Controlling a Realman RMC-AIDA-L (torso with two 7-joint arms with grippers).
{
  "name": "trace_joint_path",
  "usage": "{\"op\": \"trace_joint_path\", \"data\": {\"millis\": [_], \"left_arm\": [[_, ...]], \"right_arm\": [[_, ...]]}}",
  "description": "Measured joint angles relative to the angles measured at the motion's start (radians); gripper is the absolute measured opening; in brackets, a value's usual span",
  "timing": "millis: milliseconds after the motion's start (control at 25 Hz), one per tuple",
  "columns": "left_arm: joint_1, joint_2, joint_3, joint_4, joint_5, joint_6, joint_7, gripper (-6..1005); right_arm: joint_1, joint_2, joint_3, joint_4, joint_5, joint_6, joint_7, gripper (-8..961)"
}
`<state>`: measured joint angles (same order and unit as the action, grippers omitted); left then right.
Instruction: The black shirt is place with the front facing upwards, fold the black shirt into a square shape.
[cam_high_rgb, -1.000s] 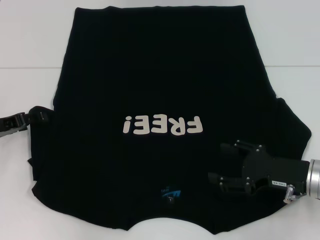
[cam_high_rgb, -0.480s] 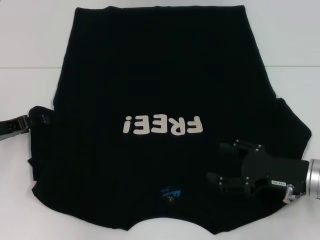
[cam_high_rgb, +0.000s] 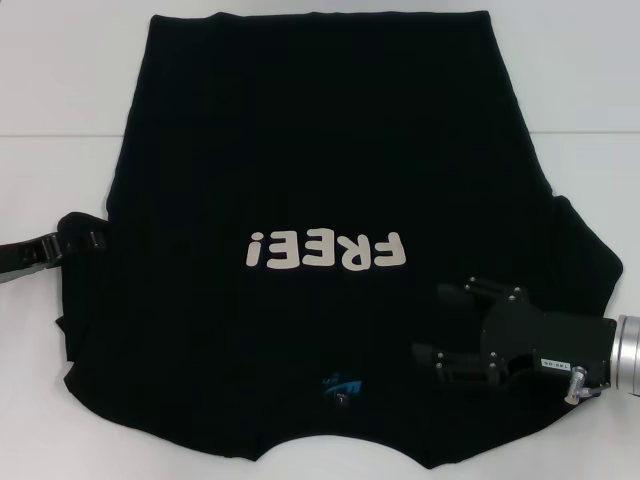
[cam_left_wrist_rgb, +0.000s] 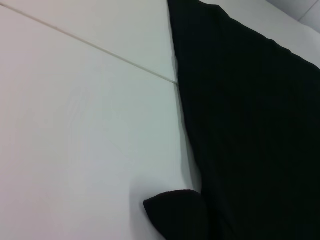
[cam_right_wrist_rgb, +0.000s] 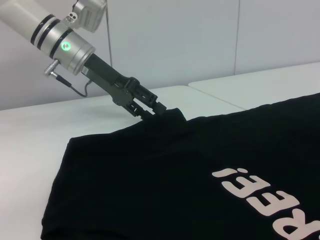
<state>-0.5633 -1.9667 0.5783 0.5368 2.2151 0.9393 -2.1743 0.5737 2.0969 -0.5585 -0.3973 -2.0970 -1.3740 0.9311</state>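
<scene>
Left fingers (cam_right_wrist_rgb: 159, 109) still open at black shirt (cam_high_rgb: 320, 150) sleeve, right fingers (cam_high_rgb: 440, 322) spread over it, collar nearest robot

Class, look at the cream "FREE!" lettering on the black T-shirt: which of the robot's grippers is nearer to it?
Right. The right gripper sits over the black cloth T-shirt, just beside the cream "FREE!" lettering. The left gripper is still open at the shirt's left sleeve edge, farther from the lettering.

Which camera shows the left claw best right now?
The right wrist view: the left claw shows whole, still open at the black shirt edge. The head view catches it only at the frame's left edge; the left wrist view doesn't show it.
</scene>
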Motion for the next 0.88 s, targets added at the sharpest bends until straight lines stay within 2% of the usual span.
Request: {"op": "trace_joint_path", "data": {"millis": [760, 880], "left_arm": [[-0.012, 0.0, 0.002, 0.003, 0.004, 0.001, 0.001, 446], [-0.012, 0.0, 0.002, 0.002, 0.005, -0.009, 0.001, 330]], "right_arm": [[0.0, 0.0, 0.0, 0.0, 0.0, -0.002, 0.002, 896], [0.002, 0.0, 0.0, 0.0, 0.0, -0.002, 0.002, 896]]}}
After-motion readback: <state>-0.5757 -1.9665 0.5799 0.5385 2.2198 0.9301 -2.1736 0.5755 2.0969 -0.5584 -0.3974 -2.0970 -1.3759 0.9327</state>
